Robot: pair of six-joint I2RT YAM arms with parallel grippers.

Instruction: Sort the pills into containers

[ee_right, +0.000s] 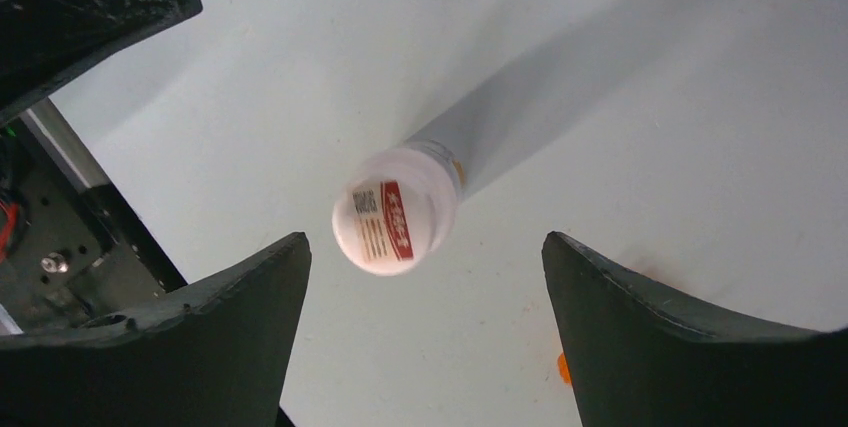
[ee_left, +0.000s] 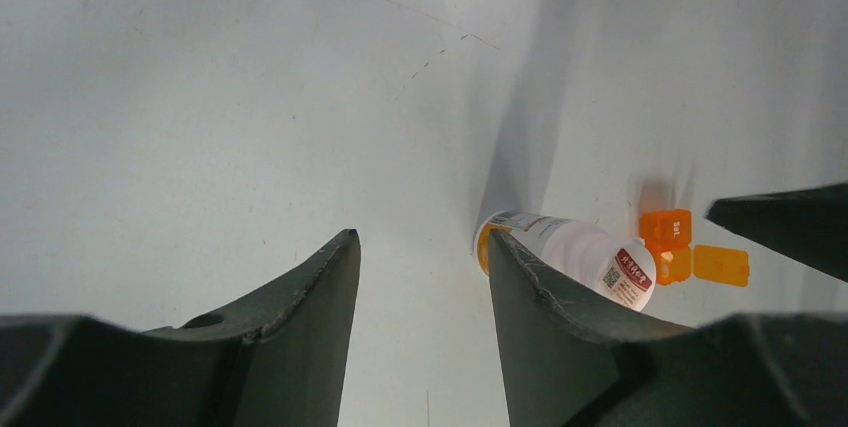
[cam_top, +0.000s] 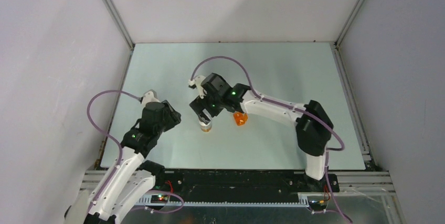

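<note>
At the near edge of the table (cam_top: 157, 77) the left arm rises from its base at the lower left and bends inward. Its forearm is angled toward the middle, and the left gripper (cam_top: 176, 118) hangs low over bare surface. In the left wrist view the left gripper (ee_left: 422, 239) is released, with the dark fingers (ee_left: 320, 297) spread and only table between them. The right arm starts from its base at the lower right, folds at the elbow near the table's right side, and stretches its forearm leftward across the middle. The right gripper (cam_top: 203, 115) points down over the white pill bottle (cam_top: 205, 125). Seen from the right wrist, the right gripper (ee_right: 425, 247) is spread wide, its fingers (ee_right: 250, 297) on either side of the white pill bottle (ee_right: 393, 222) and apart from it. The bottle stands on the table with its red-marked cap facing up at the camera. From the left wrist the white pill bottle (ee_left: 575, 252) shows just past the right-hand finger. The orange cup (ee_left: 668, 230) sits near the bottle but apart from it, with an orange flap (ee_left: 720, 264) beside it. From above, the orange cup (cam_top: 240, 119) lies just to the right of the bottle, beside the right forearm.
</note>
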